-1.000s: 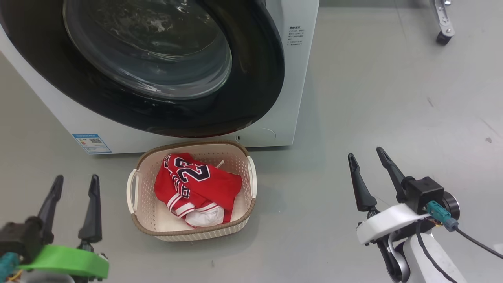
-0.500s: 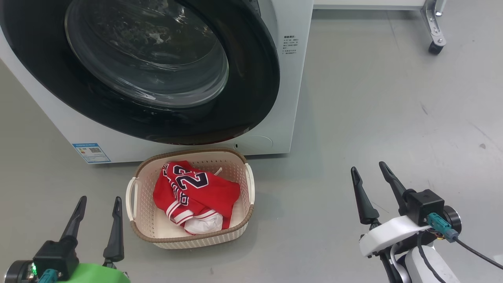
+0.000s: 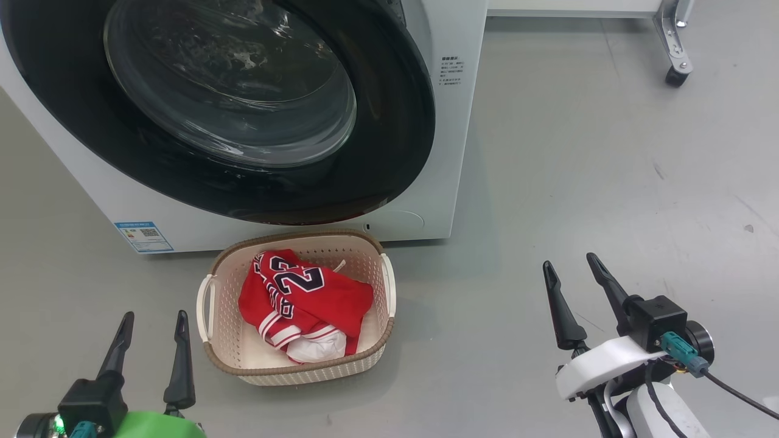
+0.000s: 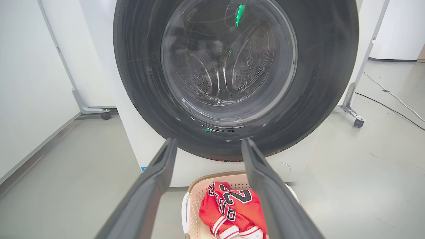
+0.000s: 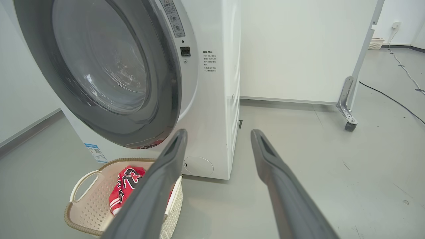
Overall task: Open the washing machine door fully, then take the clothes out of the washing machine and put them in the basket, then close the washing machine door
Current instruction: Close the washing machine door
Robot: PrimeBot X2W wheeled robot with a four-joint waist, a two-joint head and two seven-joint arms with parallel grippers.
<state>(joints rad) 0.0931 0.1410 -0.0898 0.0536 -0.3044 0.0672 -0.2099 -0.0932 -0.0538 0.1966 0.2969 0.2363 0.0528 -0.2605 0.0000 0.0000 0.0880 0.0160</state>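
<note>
Left claw [image 3: 154, 314], fingers spread wide and empty, hovers over the floor beside the basket [image 3: 297, 233]. In it the red clothes [image 3: 316, 295] lie heaped: soft, light, probably best pinched at a raised fold. Behind, the glossy door [image 3: 398, 121] of the washer [image 3: 455, 158] stands ajar, stiff and smooth. Right claw [image 3: 568, 260], equally spread, holds nothing.

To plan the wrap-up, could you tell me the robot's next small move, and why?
Probably close the open right gripper where it is, before nudging the washing machine door shut: the clothes lie in the basket, but a latch slot shows beside the door's rim, so it may be unlatched.
</note>
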